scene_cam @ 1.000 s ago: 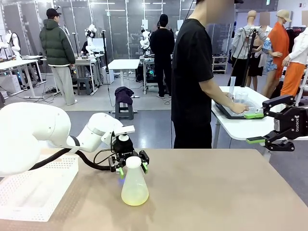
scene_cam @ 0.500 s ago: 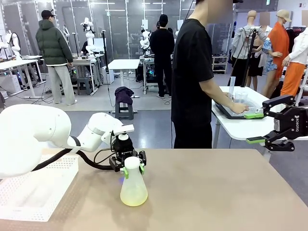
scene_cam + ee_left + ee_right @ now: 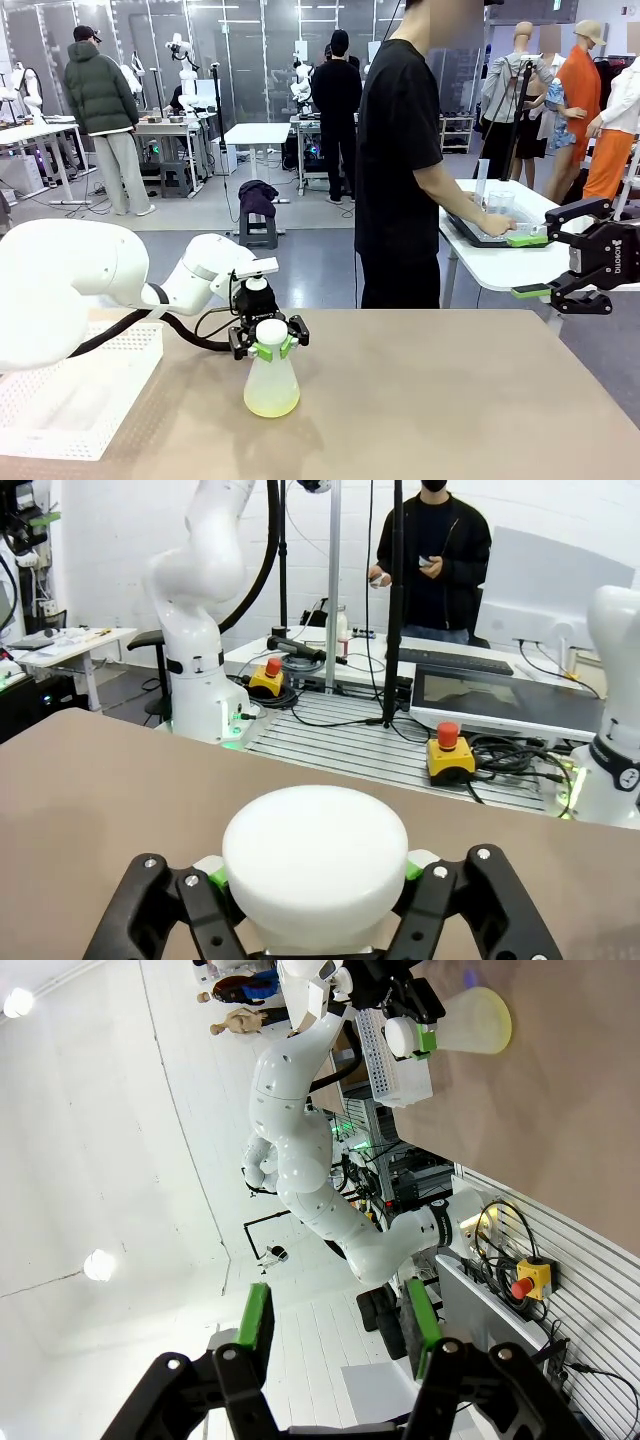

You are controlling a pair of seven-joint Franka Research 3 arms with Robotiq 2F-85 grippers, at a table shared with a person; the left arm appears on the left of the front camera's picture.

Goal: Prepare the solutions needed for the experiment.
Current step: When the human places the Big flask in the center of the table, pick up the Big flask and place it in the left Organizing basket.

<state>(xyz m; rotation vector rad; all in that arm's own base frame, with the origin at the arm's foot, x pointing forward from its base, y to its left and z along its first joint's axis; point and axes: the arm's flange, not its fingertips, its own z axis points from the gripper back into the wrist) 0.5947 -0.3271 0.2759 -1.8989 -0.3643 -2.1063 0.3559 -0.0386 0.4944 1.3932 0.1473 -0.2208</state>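
Observation:
A translucent conical flask (image 3: 271, 385) with a white round cap (image 3: 271, 330) stands upright at the table's left middle. The solutions show as a shallow pale yellow-green layer (image 3: 271, 404) at its bottom. My left gripper (image 3: 270, 347) is shut on the flask's neck just under the cap. In the left wrist view the cap (image 3: 315, 865) sits between the green pads (image 3: 212, 872) of the left gripper (image 3: 315, 885). My right gripper (image 3: 530, 265) hangs open over the table's right edge, holding nothing. The right wrist view shows its own right gripper (image 3: 337, 1305) open and, farther off, the flask (image 3: 478, 1020).
A white perforated basket (image 3: 60, 400) sits at the table's left edge. The brown table top (image 3: 450, 400) is bare to the right of the flask. A person in black stands beyond the far edge, hands at a dark tray (image 3: 480, 235) on a white side table.
The left gripper's fingers closed in from either side onto the flask's neck. The flask shifted slightly left and back. The right arm stayed still.

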